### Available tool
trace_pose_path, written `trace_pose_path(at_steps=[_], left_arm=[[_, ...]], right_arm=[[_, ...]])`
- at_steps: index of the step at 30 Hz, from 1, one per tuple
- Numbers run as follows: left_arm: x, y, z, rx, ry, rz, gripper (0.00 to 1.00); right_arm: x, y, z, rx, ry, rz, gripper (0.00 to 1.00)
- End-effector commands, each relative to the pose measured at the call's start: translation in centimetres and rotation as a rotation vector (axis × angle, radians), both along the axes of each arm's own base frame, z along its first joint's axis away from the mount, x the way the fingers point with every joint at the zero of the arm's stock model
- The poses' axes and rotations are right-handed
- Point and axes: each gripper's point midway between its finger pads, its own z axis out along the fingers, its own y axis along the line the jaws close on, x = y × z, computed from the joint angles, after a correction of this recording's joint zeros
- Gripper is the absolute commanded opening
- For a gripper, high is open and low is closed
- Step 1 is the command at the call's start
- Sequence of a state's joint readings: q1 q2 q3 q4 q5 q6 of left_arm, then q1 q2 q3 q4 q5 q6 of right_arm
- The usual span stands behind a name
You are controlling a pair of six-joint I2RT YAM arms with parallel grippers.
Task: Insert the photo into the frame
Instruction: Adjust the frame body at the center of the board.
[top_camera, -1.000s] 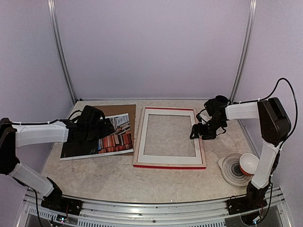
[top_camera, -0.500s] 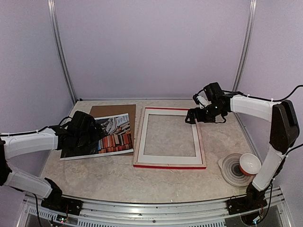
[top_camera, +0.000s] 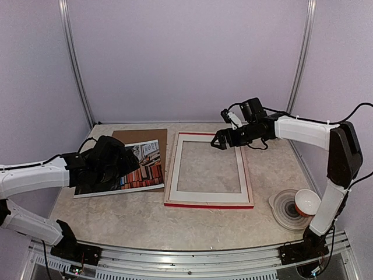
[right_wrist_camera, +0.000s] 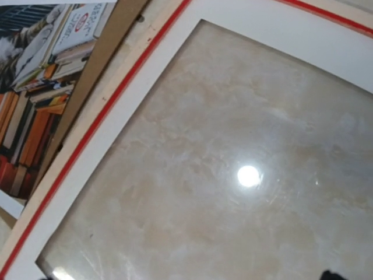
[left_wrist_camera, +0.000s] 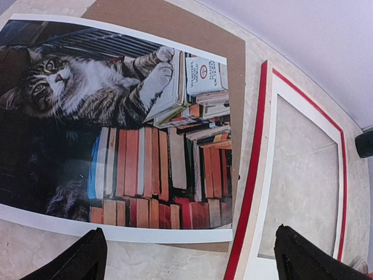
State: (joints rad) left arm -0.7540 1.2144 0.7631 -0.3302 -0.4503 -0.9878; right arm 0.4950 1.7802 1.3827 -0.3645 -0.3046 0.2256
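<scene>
The photo (top_camera: 143, 170), a tabby cat on stacked books (left_wrist_camera: 128, 128), lies flat on a brown backing board (top_camera: 140, 136) left of the frame; its corner also shows in the right wrist view (right_wrist_camera: 35, 70). The frame (top_camera: 210, 205) lies on the table with a red edge (left_wrist_camera: 252, 175) (right_wrist_camera: 99, 119) and a white mat (top_camera: 207, 197) inside it. My left gripper (top_camera: 122, 169) hovers open over the photo's near right part, its midpoint (left_wrist_camera: 192, 265) left of the photo's near right corner. My right gripper (top_camera: 220, 142) hangs open over the frame's far edge, holding nothing; only one fingertip (right_wrist_camera: 333, 275) shows.
A red-and-white bowl (top_camera: 307, 202) sits on a grey ringed plate (top_camera: 287, 211) at the near right. Purple walls and metal posts close off the back and sides. Bare marbled tabletop (top_camera: 145, 224) lies in front of the frame and photo.
The right arm has swung from the frame's right side to above its far edge, moving left. The left gripper shifted slightly over the photo, still open.
</scene>
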Motion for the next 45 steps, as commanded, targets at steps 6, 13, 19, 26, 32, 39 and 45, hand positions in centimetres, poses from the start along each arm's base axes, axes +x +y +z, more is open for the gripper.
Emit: trace_pose_path(at_steps=[6, 13, 19, 26, 32, 39, 45], left_arm=[[1.0, 1.8, 2.9, 0.088, -0.03, 0.096, 0.99], [0.7, 2.5, 3.0, 0.064, -0.044, 0.125, 0.99], [0.5, 3.0, 2.7, 0.072, -0.046, 0.14, 0.99], [0.6, 4.1, 2.6, 0.082, -0.046, 0.162, 0.99], [1.0, 5.8, 1.6, 0.009, -0.054, 0.184, 0.99], [1.9, 7.1, 1.1, 0.075, -0.062, 0.205, 0.99], [2.7, 9.1, -2.0, 0.07, -0.005, 0.245, 0.99]], right_arm=[[1.2, 2.7, 1.5, 0.052, -0.032, 0.029, 0.99], [-0.1, 4.8, 1.0, -0.011, -0.048, 0.044, 0.99], [-1.1, 5.9, 0.7, -0.017, -0.05, 0.031, 0.99], [-2.6, 9.5, 2.1, 0.077, -0.008, 0.062, 0.99], [-5.2, 14.1, 3.7, 0.302, 0.088, 0.225, 0.99], [-3.8, 17.5, 0.8, 0.146, 0.16, 0.159, 0.96], [-4.6, 22.3, -2.8, 0.115, 0.241, 0.195, 0.93]])
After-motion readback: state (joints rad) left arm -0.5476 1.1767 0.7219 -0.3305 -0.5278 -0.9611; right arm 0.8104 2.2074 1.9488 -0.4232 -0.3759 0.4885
